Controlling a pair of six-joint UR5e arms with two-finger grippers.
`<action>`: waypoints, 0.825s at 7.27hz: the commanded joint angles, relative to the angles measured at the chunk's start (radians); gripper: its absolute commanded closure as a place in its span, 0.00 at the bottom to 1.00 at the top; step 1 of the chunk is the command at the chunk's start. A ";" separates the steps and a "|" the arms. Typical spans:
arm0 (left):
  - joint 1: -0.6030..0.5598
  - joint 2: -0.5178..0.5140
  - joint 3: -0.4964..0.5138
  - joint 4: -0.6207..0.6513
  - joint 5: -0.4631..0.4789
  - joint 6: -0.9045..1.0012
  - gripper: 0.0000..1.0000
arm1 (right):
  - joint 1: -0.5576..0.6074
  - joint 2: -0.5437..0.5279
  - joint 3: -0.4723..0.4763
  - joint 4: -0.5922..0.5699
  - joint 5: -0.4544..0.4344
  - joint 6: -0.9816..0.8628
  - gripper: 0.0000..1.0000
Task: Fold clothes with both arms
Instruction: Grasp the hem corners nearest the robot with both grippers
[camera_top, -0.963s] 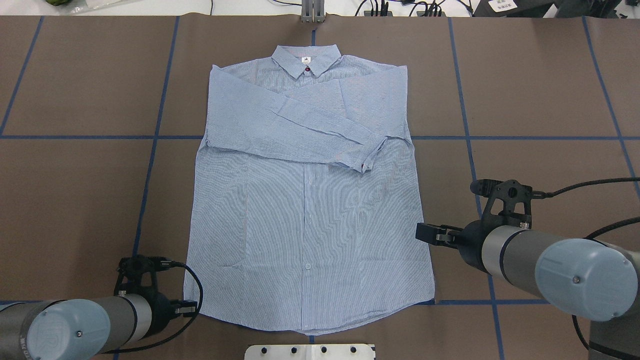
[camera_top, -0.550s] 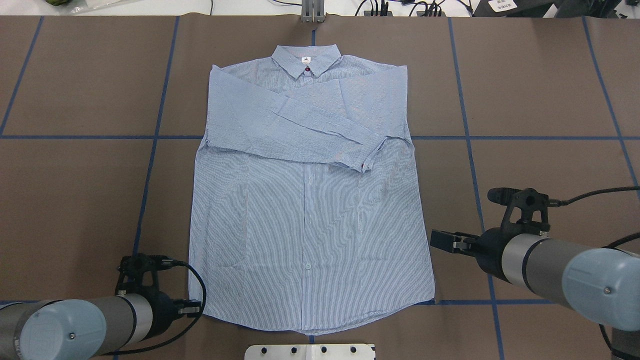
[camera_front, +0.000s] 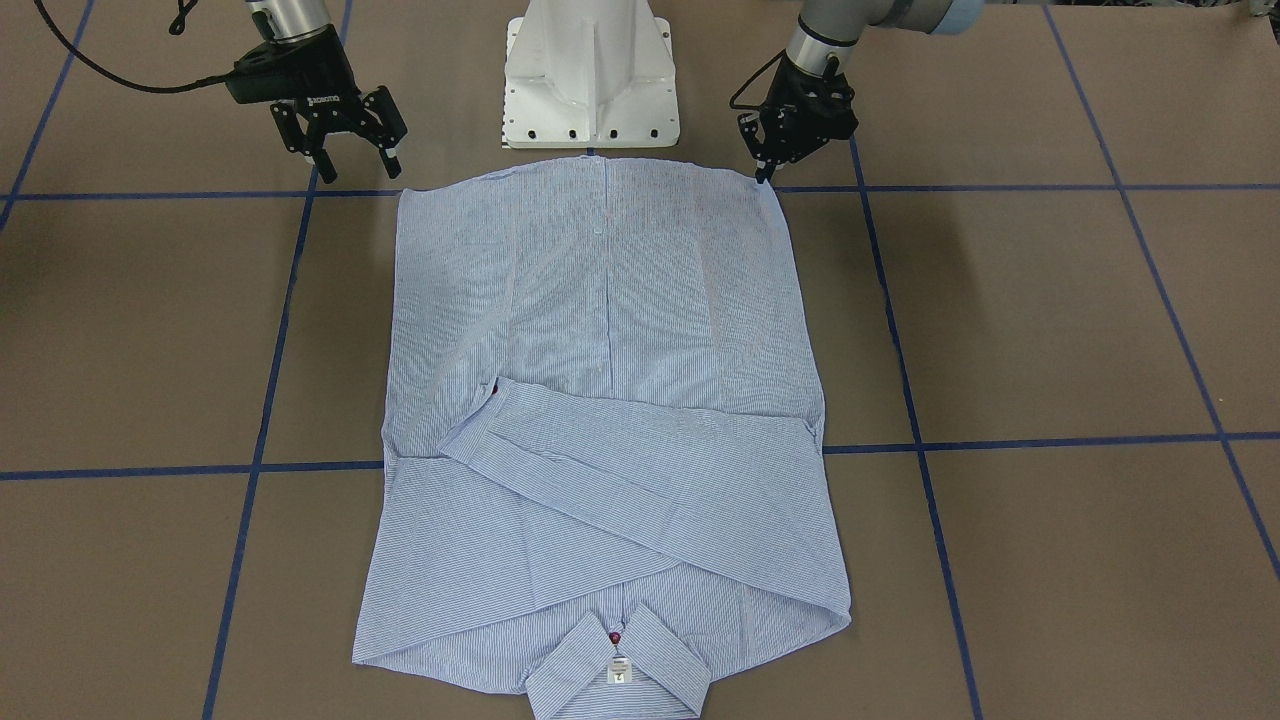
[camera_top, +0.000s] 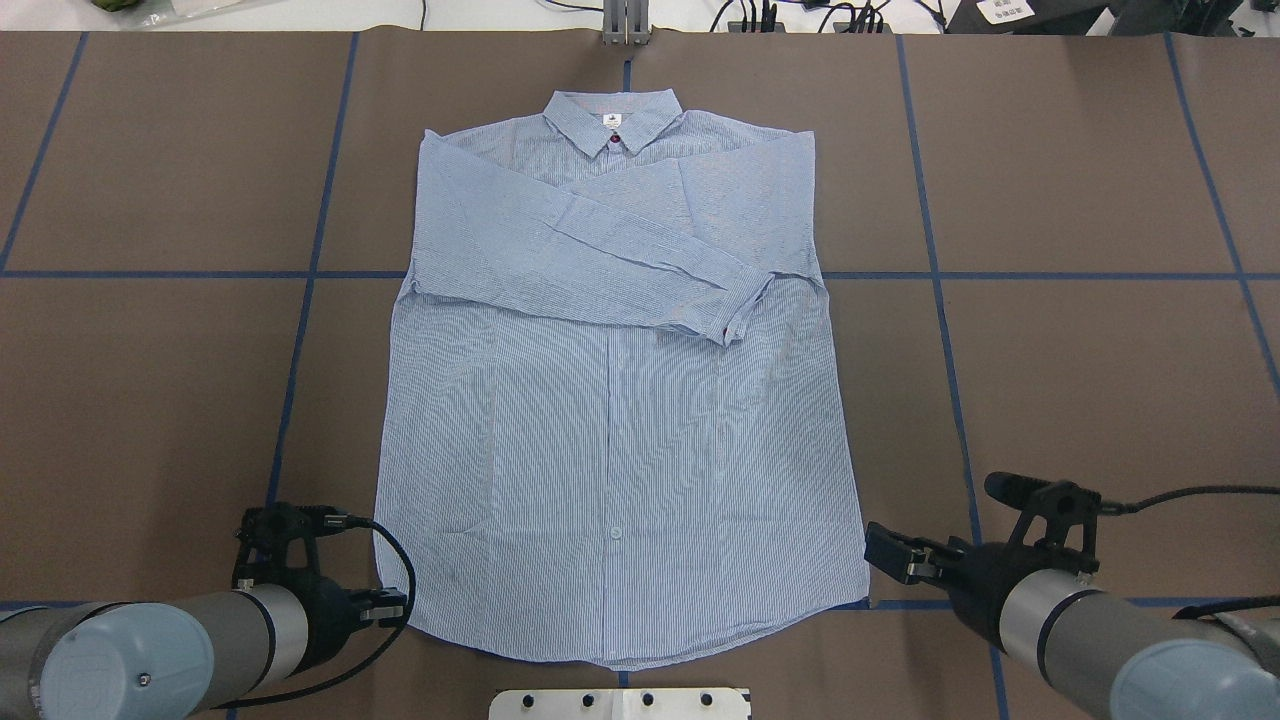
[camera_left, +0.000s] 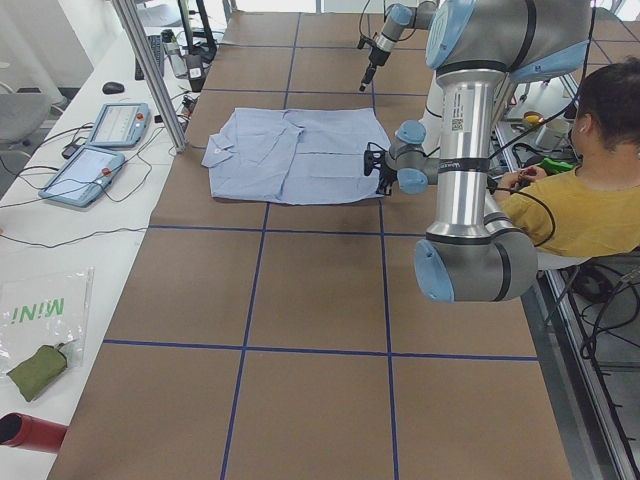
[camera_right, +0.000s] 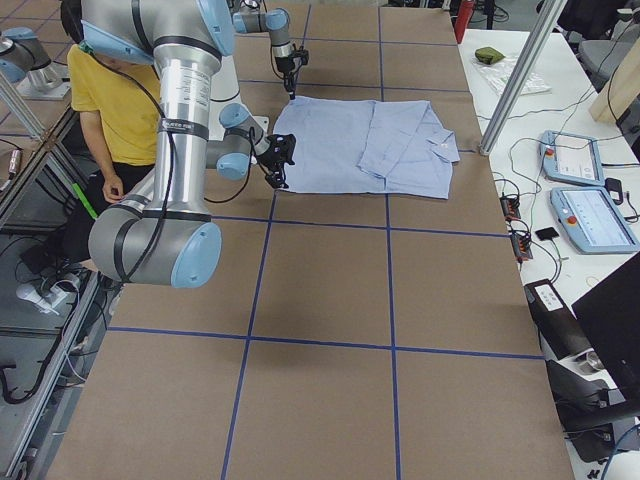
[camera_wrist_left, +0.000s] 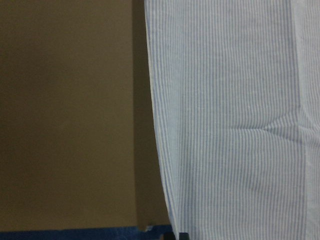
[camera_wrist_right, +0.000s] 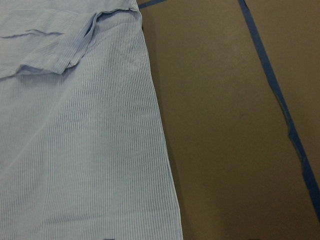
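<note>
Pale blue shirt (camera_top: 620, 420) awaits folding: left gripper (camera_front: 762, 172) closed at one hem corner; right gripper (camera_front: 352, 165), fingers apart, should pinch the opposite corner level

I see a light blue shirt (camera_top: 620, 440) with fine white stripes (one dark red button (camera_front: 614, 637) at its collar) on a brown table (camera_top: 1080, 170) crossed by blue tape lines (camera_top: 1080, 275). The left arm (camera_top: 230, 630) and right arm (camera_top: 1060, 620) are silver-grey, capped pale blue.

shirt (camera_top: 620, 450) flat on brown table (camera_top: 150, 400)
</note>
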 joint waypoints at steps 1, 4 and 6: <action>0.000 0.001 -0.002 0.000 0.027 0.001 1.00 | -0.073 0.010 -0.053 -0.029 -0.059 0.054 0.56; 0.006 0.004 -0.012 0.000 0.063 0.001 1.00 | -0.074 0.132 -0.099 -0.151 -0.060 0.057 0.59; 0.006 0.004 -0.014 0.000 0.063 0.001 1.00 | -0.080 0.137 -0.116 -0.163 -0.063 0.068 0.60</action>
